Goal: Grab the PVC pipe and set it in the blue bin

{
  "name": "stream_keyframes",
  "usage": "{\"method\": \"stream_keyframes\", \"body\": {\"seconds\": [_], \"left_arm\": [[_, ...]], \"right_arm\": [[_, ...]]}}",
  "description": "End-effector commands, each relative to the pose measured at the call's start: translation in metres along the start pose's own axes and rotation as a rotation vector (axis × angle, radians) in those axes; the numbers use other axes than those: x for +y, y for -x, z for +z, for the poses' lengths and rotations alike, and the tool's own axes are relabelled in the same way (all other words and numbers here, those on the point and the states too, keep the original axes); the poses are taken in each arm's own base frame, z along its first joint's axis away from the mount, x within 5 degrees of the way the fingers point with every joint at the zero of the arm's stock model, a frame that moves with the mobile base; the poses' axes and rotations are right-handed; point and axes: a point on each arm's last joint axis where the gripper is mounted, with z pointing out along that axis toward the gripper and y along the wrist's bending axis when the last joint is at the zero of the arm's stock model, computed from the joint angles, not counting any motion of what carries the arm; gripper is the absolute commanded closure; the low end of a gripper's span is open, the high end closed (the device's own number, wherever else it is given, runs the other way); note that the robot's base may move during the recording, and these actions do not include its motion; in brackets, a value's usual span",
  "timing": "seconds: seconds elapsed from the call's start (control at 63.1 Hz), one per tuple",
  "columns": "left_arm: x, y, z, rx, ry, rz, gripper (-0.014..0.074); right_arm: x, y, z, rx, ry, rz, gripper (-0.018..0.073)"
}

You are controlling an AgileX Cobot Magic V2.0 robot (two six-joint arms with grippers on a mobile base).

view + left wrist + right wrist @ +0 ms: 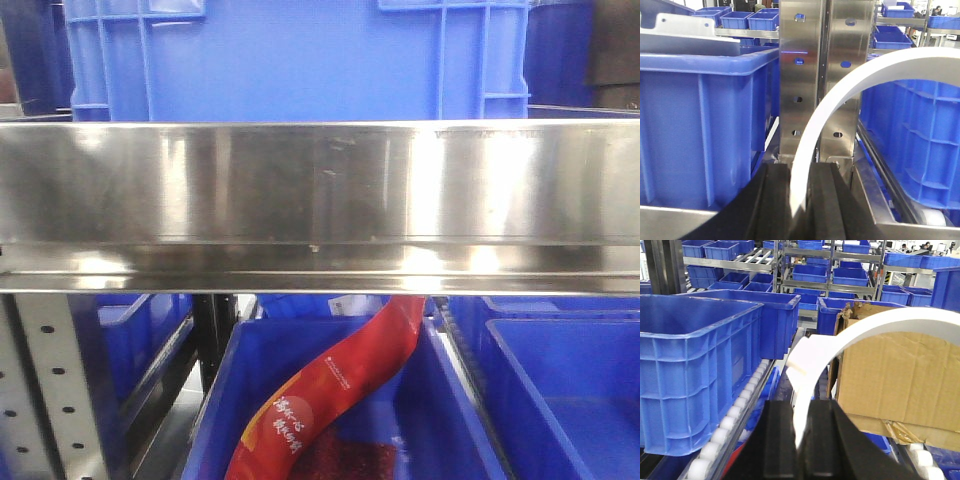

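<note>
Left pincer [799, 172] and right pincer [800, 407], foreground of each wrist view: two black fingers rise from the lower edge, and a white curved band [900, 62] springs from between them and arches to the right. The same form appears at both pincers. Whether either pincer is open or clamped cannot be told, since the band hides the gap. It is equally unclear whether the band is rig hardware or the workpiece. No PVC pipe can be identified with certainty in any view. Left wrist view: a near blue bin [695, 125] at left, a perforated steel upright [800, 75] directly ahead, and a ribbed blue bin [920, 140] at right. Right wrist view: a large blue bin [695, 370], open-topped, stands on a roller track [735, 415], with a cardboard box [900, 370] to its right. Front view: a steel shelf beam [320, 200] spans the frame, an upper blue crate [300, 60] stands above it, and a lower blue bin [450, 420] holding a red packet [330, 400] lies below. Judgement: the large blue bin is the likeliest receptacle. A PVC pipe should be light, stiff and smooth-walled, and apt to roll or slip. It is best taken across its diameter near mid-length, so that it hangs level.
</note>
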Motion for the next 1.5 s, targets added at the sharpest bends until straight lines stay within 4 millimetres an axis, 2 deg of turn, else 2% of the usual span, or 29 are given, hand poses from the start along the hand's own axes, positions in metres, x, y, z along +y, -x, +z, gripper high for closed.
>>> {"method": "stream_keyframes", "body": {"seconds": [0.0, 1.489], "left_arm": [[0.0000, 0.0024, -0.0005, -0.029, -0.001, -0.002, 0.0707], [0.0000, 0.0026, -0.0005, -0.031, -0.001, -0.002, 0.0707]], "right_arm": [[-0.0007, 0.0016, -0.0002, -0.024, -0.008, -0.009, 0.0727], [-0.0007, 0.0016, -0.0002, -0.024, -0.008, -0.009, 0.0727]]}}
